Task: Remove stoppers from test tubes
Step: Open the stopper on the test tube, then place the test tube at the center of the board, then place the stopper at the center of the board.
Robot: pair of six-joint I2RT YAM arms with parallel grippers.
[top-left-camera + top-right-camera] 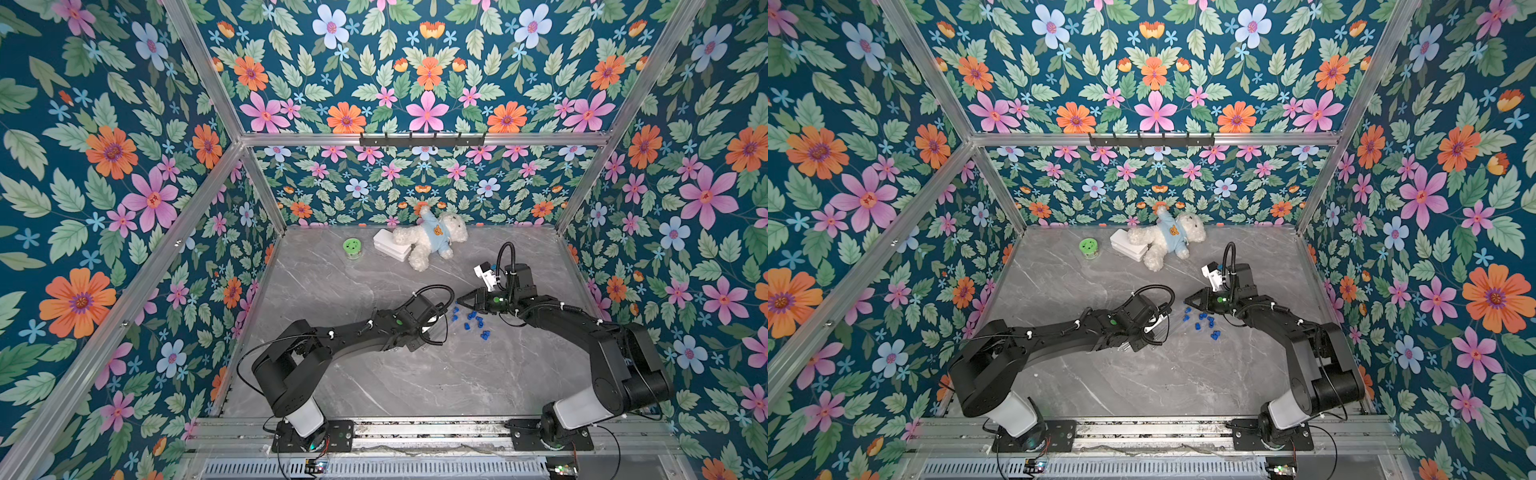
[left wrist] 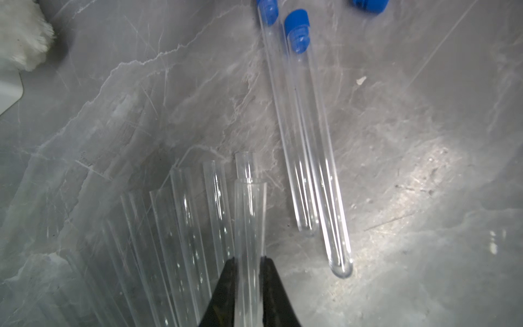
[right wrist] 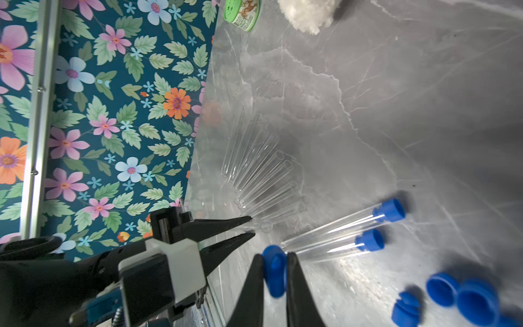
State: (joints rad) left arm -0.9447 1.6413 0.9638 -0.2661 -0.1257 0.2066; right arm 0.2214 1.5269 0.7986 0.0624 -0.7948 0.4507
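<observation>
— Where's everything?
— The left fingers point(image 2: 223, 291) clamp a bare tube point(image 2: 250, 220); the right fingers point(image 3: 250, 294) pinch a stopper point(image 3: 274, 271). Two capped tubes point(image 2: 317, 147) lie on the counter point(image 2: 424, 113).
— Handling?
— Tubes look light, slick, probably brittle: grip mid-body. Stoppers are ribbed: pinch the head.

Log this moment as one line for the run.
left pincer: shut on unstoppered test tube | right pincer: shut on blue stopper | marble table: two stoppered tubes, loose stoppers

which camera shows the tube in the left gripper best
The left wrist view: the held tube sits close up, clamped in the left gripper, its mouth open. The right wrist view shows that gripper but the tube only faintly. In both top views it cannot be made out.
</observation>
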